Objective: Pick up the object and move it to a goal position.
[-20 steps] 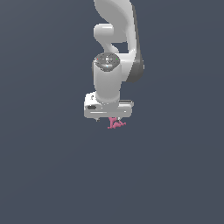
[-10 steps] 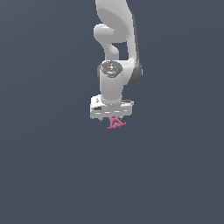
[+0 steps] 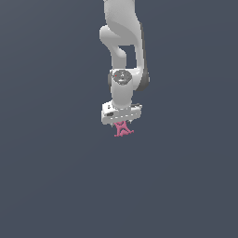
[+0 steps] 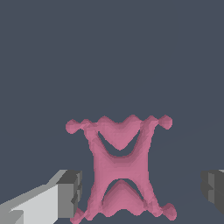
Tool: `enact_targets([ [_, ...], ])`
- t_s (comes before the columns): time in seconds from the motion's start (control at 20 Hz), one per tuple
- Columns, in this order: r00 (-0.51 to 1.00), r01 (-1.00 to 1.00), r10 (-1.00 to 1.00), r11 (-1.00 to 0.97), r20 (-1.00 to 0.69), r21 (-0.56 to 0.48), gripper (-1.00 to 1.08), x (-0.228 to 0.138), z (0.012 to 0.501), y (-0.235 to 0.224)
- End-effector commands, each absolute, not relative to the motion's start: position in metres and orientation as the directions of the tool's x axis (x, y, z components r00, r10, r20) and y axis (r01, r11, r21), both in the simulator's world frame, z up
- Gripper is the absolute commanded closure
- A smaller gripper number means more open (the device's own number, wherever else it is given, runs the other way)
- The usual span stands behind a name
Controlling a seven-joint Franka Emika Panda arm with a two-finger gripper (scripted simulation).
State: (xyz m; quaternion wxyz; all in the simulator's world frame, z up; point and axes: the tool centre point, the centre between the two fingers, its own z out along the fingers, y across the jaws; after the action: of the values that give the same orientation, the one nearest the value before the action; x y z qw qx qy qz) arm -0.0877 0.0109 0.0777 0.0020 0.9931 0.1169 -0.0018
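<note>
Directly under the white gripper [image 3: 122, 122], the object [image 3: 123, 129] sits between the two fingers; it is a small pink piece, narrower than the gripper. In the wrist view it [image 4: 121, 168] shows an X-like body with thin, knobby prongs and scooped hollows. The grey pads [image 4: 70, 193] stand apart from it on both sides, so the jaws are spread and grasp nothing.

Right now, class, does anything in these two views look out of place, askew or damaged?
Nothing stands out. The pink pronged object looks whole and lies between the gripper fingers, which stand apart from it on both sides in the wrist view. In the exterior view it sits directly under the white gripper on plain grey ground.
</note>
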Motion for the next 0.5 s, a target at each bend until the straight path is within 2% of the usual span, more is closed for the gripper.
enact_targets([
  [0.0, 0.968, 0.25, 0.25, -0.968, -0.002, 0.002, -0.92, -0.097, 0.071, 0.013],
  [0.45, 0.964, 0.266, 0.266, -0.964, -0.001, 0.0, -0.92, -0.106, 0.065, 0.016],
])
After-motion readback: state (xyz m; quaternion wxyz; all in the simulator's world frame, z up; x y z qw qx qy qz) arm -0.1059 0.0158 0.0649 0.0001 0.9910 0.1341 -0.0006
